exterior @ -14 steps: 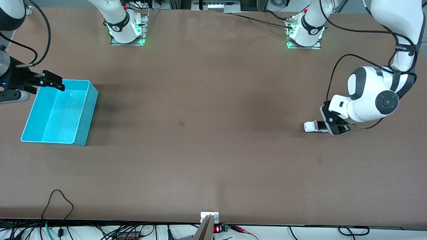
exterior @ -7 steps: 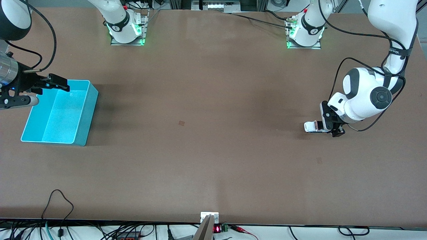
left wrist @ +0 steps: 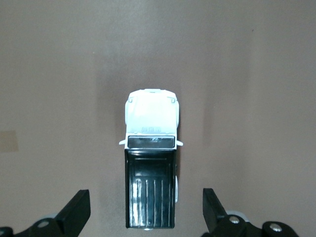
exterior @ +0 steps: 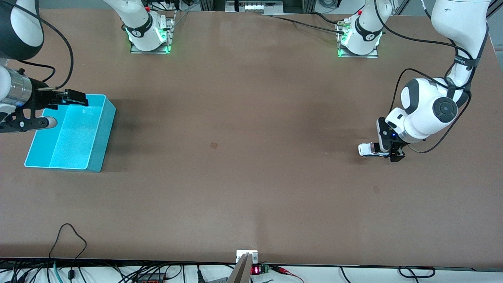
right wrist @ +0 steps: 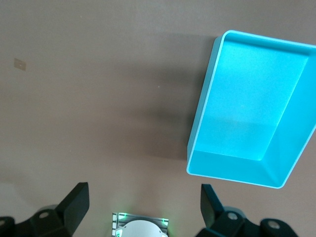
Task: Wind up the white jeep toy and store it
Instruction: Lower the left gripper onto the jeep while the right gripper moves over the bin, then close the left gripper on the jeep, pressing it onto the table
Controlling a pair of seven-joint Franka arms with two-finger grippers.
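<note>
We have the left end effector (exterior: pixel 387 151) low over the white jeep toy (exterior: pixel 367 149), fingers spread wide on either side of its black roof, not yet touching. The car sits on the bench (exterior: pixel 251 177) at the left arm's end. If we close off-centre, it could roll away. The right end effector (exterior: pixel 72 98) waits, spread wide, above the turquoise bin (exterior: pixel 100 151).

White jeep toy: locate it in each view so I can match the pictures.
Front view: the white jeep toy sits on the table toward the left arm's end, under the left gripper.
Left wrist view: centred, between the open fingers.
Right wrist view: not in it.
Shared landmark: the brown table.
</note>
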